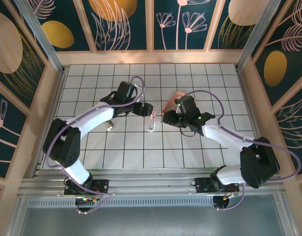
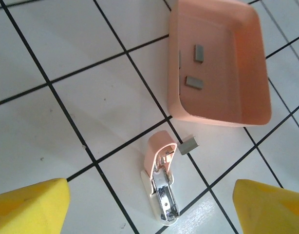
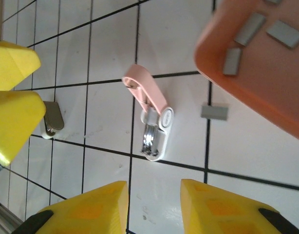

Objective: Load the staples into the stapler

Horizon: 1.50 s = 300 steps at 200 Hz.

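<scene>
stapler (image 2: 161, 187): lies on the white tiled tabletop (image 2: 52, 122), lower middle of the left wrist view. Its pink lid is hinged up and the metal channel is exposed.
staples (image 2: 188, 145): 1 short grey strip lies flat on the tile, just right of the raised lid and not touching it, below the tray.
tray (image 2: 256, 63): salmon pink, upper right, holding at least 3 spare strips (image 2: 194, 82).
left fingers (image 2: 28, 207): yellow, spread wide at the 2 bottom corners, nothing between them.
right fingers (image 3: 86, 209): apart with a modest gap and empty, at the bottom edge of the right wrist view, below the stapler.
handling, staples: likely very light and stiff, but prone to snap along the glued joints. The strip is thin and flat on smooth tile, so hard to lift. Pinch gently across the long edges at mid-length.
handling, stapler: light and likely to skid on glossy tile. Brace the white base by its sides, clear of the lid.
room: open tile lies left of and below the stapler. The tray wall is close at upper right. In the top view the 2 pairs of fingers sit near each other, so crowding is a risk. A small metal piece (image 3: 52, 119) lies at the left, near the left fingers.
</scene>
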Available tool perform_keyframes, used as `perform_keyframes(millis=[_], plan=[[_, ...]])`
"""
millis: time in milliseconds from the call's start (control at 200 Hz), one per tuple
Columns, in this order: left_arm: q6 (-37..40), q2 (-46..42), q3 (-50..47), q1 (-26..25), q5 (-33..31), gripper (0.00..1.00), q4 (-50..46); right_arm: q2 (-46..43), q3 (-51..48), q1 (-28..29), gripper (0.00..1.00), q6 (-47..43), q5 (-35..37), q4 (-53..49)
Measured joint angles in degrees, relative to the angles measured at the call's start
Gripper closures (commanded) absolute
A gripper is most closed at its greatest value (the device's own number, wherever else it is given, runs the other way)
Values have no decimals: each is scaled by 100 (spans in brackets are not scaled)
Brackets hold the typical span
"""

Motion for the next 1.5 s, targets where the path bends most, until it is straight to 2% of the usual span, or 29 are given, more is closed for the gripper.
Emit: perform_keyframes(millis=[175,290,420,656,836,986,1156,1291,1396,1502], plan=[[-210,260,229,-39,-142,14,-251,-22,-20,-107,63,94,7,-177],[-341,485,391,-39,-197,13,-385,363,267,-105,61,-70,24,-501],[-605,570,400,22,-297,13,-468,977,632,-59,61,-629,20,-691],[-1121,455,-26,514,-310,11,-345,2208,1338,-160,59,-1794,-83,-1078],[-1375,219,-404,632,-302,11,-258,2691,1803,-562,53,-2424,-138,-1209],[-1445,94,-448,710,-293,12,-210,3106,2133,-1003,52,-2911,-63,-1357],[-1443,85,-448,824,-297,11,-188,3060,2354,-1073,52,-3665,-122,-1447],[-1416,37,-472,916,-293,11,-144,2590,2214,-1012,52,-4319,-378,-1427],[-1305,-175,-686,990,-286,11,-4,2105,2044,-1008,52,-5215,-739,-1408],[-1091,-555,-1054,1032,-254,12,219,1814,1840,-977,52,-6476,-1102,-1405]])
